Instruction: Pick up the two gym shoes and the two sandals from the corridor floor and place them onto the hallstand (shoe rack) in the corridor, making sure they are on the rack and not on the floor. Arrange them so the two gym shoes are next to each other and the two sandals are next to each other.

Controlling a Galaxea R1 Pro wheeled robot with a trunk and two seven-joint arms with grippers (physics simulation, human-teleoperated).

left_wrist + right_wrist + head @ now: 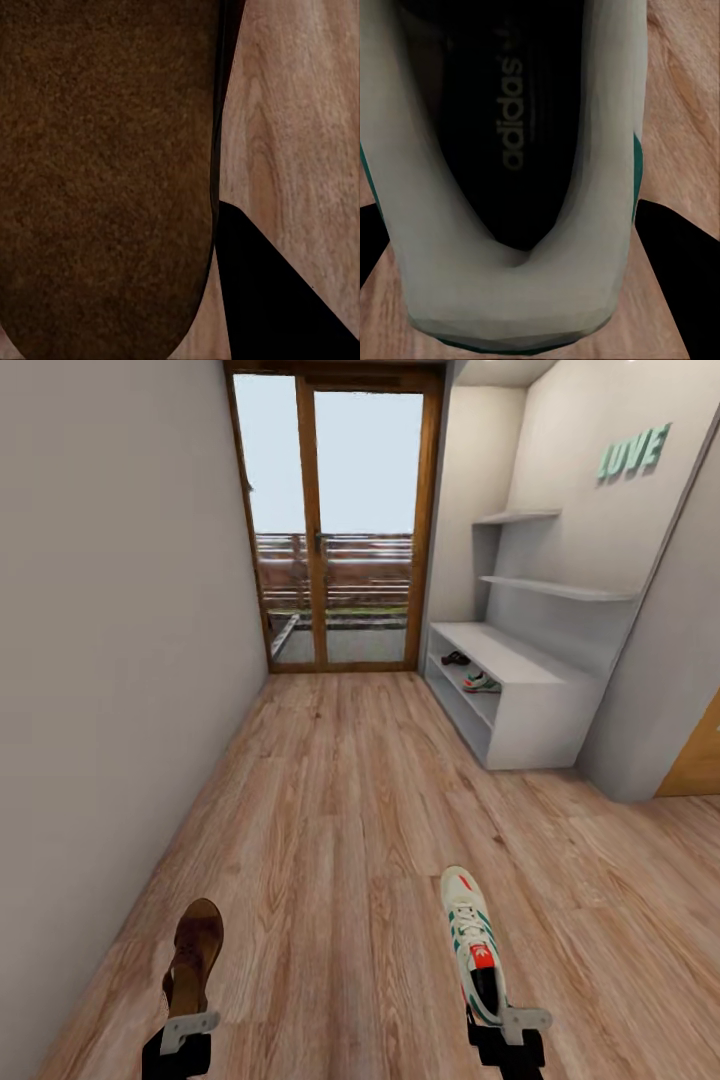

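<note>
Right tool (505,1028) apparently at gym shoe (473,940) heel.

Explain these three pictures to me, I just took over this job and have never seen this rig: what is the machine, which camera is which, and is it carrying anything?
The machine is a wheeled robot with two arms, shown in a computer simulation. The big picture comes from a camera on its head, looking down a corridor with a wood floor toward a glass door.

At the bottom, the left hand holds a brown sandal by its heel, and the right hand holds a white sneaker by its heel.

The other two pictures come from cameras on the wrists. The left one looks closely at the sandal's insole; the right one looks into the sneaker's heel opening.

Ahead on the right stands the grey shoe rack, under the teal LOVE letters. One sandal and one sneaker already sit on its shelf.
</note>
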